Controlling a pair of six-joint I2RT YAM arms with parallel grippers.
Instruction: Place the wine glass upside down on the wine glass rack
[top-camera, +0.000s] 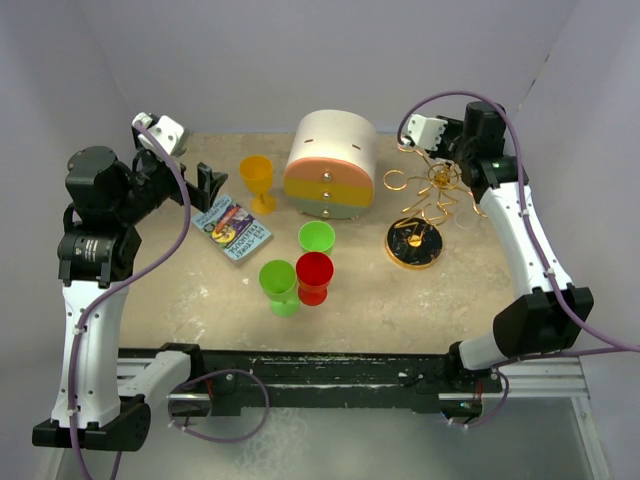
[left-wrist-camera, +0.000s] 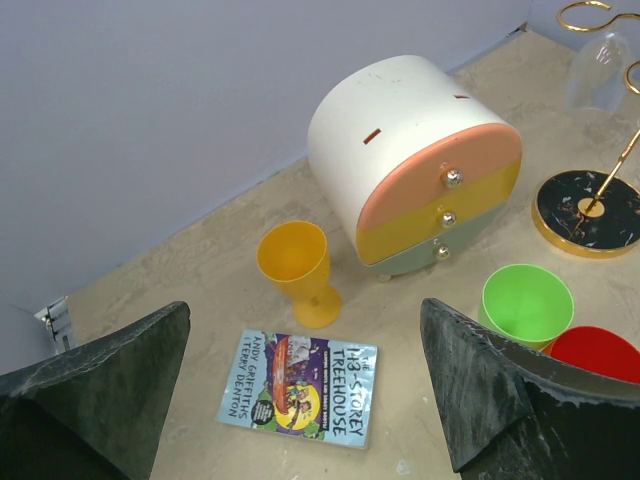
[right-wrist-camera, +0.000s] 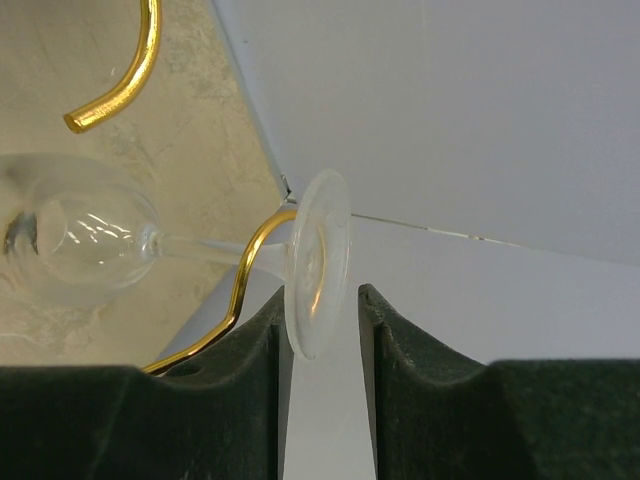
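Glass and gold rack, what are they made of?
The glass looks like clear, shiny glass, maybe clear plastic; you see the table through its bowl. The rack looks like polished gold-coloured metal wire, thin, curled and gleaming; its round base is glossy black with a gold rim, material unclear.

Lab test cell: blank white walls (top-camera: 250, 60) box in a tabletop (top-camera: 400, 300).

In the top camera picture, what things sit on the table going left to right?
Colourful paperback book, nearest green plastic cup, red plastic cup, gold wire wine glass rack with a round black-and-gold base.
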